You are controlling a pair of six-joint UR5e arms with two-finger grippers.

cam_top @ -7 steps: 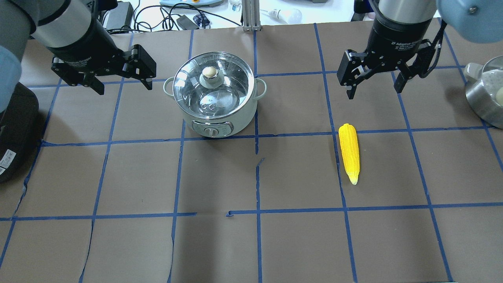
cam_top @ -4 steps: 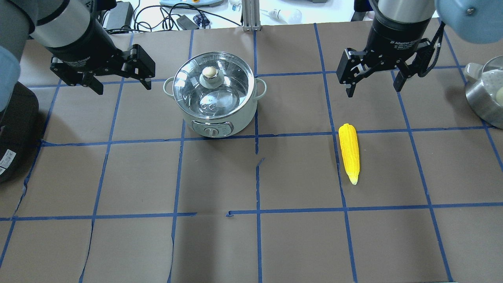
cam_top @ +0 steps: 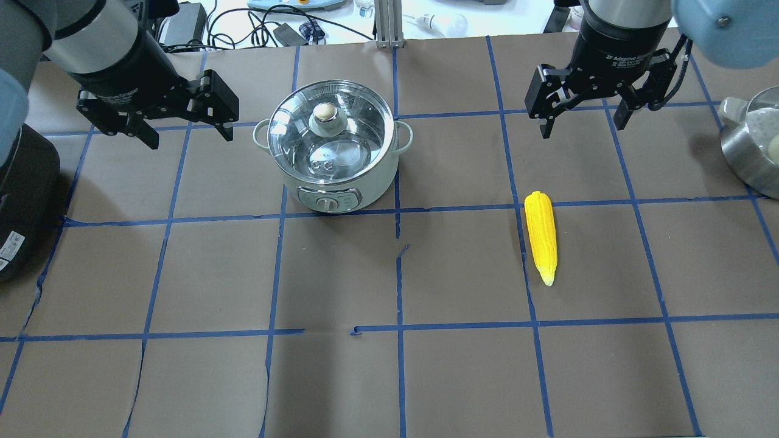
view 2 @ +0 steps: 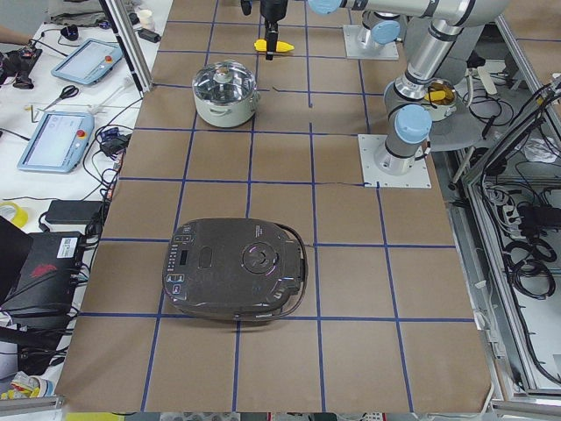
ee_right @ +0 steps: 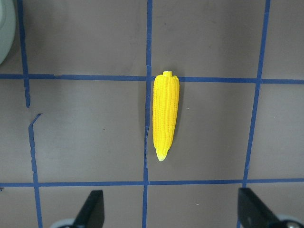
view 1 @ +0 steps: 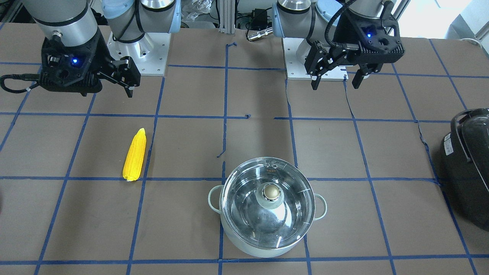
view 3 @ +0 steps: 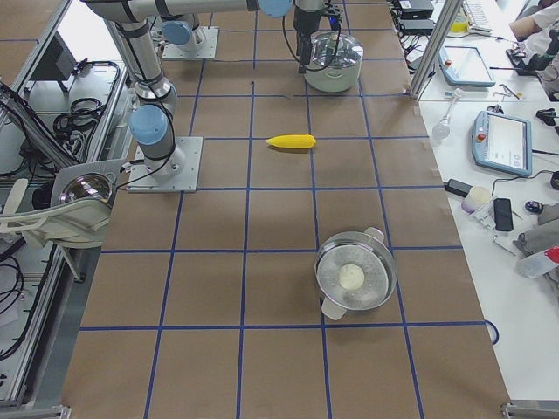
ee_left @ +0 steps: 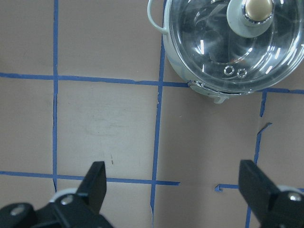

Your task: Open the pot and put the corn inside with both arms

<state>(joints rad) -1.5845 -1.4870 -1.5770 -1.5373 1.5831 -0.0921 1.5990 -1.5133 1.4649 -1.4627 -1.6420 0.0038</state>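
The pale mint-green pot (cam_top: 333, 181) stands at the table's far middle-left, its glass lid (cam_top: 359, 131) with the brass knob (cam_top: 324, 111) on it; it also shows in the front view (view 1: 255, 250) and the left wrist view (ee_left: 199, 85). The yellow corn (cam_top: 541, 236) lies flat right of centre, also seen in the front view (view 1: 135, 154) and the right wrist view (ee_right: 166, 116). My left gripper (cam_top: 190, 139) hangs open and empty left of the pot. My right gripper (cam_top: 583, 129) hangs open and empty above the table, beyond the corn's blunt end.
A large black appliance (cam_top: 24, 201) sits at the left table edge, also in the front view (view 1: 468, 168). A steel pot (cam_top: 751, 155) with a white item inside stands at the right edge. Blue tape lines grid the brown table; cables and devices lie beyond the far edge.
My right gripper has moved a little toward the table's far edge, away from the corn. My left gripper has barely shifted. Pot, lid and corn have not moved.
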